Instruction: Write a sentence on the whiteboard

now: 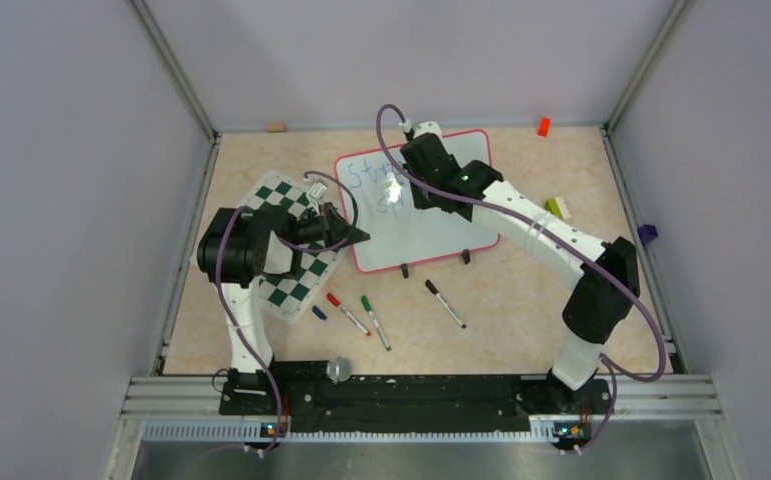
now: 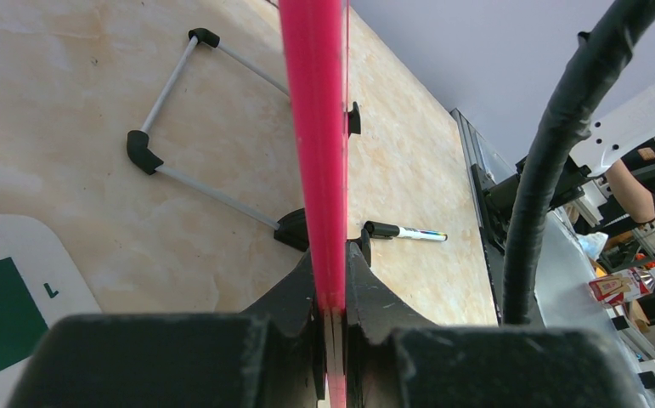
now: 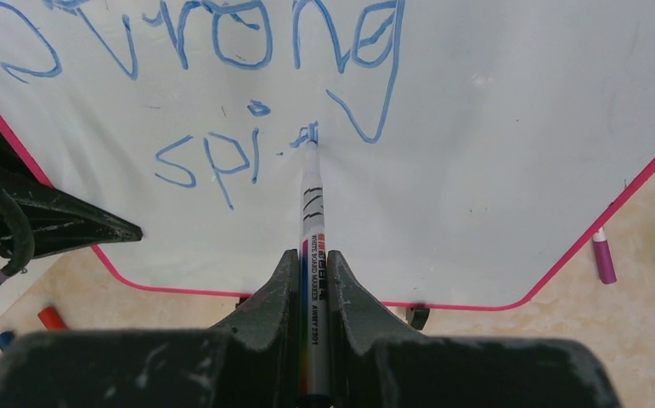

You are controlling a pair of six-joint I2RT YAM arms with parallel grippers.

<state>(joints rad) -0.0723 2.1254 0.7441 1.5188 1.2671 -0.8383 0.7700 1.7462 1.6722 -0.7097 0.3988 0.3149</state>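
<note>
My right end effector (image 3: pixel 311 259) is closed on a marker (image 3: pixel 310 200), whose tip touches the whiteboard (image 3: pixel 494 170) straight ahead of it. The sentence (image 3: pixel 222 51) is partly written: "Strong" runs across above the tip, and "spi" sits just left of it, with a small blue mark begun at the tip itself. My left end effector (image 2: pixel 330 285) pinches the board's pink frame (image 2: pixel 315 127) edge-on, steadying it on the counter (image 2: pixel 94 127). I judge I am mid-word on the second line. Next comes the following letter, which calls for light, even pressure, short strokes drifting rightward, and a firm left grip so the board doesn't slide.
</note>
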